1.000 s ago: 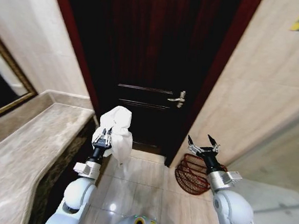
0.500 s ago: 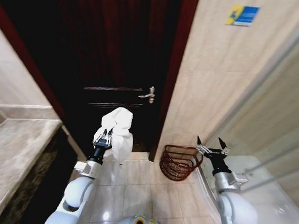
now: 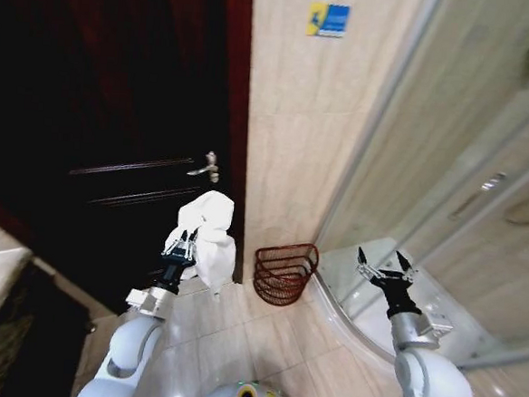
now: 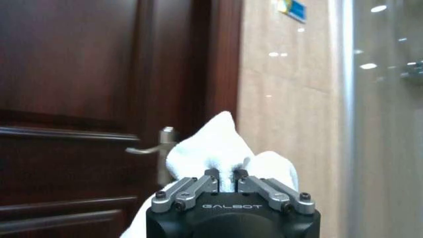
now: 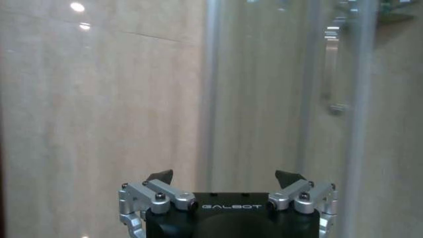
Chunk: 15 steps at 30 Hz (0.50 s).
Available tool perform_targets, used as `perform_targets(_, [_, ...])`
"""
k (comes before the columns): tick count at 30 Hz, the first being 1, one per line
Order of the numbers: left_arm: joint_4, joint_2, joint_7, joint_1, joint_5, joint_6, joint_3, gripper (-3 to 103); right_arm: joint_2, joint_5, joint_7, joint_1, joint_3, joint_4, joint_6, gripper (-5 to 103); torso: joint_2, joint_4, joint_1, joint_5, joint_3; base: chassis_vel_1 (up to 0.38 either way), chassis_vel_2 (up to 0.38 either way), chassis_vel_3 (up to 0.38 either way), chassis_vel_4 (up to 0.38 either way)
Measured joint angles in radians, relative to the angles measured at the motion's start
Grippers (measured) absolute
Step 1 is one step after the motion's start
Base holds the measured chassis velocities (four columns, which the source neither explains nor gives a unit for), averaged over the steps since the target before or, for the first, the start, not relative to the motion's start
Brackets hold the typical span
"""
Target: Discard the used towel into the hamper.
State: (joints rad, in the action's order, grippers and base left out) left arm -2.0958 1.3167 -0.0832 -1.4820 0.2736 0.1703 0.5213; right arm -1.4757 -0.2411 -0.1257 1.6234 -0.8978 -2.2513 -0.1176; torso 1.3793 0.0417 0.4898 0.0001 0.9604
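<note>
The white towel [image 3: 206, 235] is bunched up and pinched in the left gripper [image 3: 180, 247], held in front of the dark door [image 3: 106, 133]. To its right, the hamper [image 3: 284, 271] stands on the floor against the tiled wall [image 3: 297, 119], beside the glass shower enclosure [image 3: 448, 175]. The right gripper [image 3: 383, 269] hovers with fingers spread wide, holding nothing.
</note>
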Motion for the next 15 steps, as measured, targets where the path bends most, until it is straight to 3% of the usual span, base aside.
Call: perform_targets(15, [0.040,0.008,0.010,0.036,-0.003,0.017,-0.012,11,-0.012,-0.021,0.016,-0.020,-0.021,-0.014,0.002,100,0.000,-0.0002,0.000,0.0000,0.000,-0.123,-0.112,-0.110,-0.114])
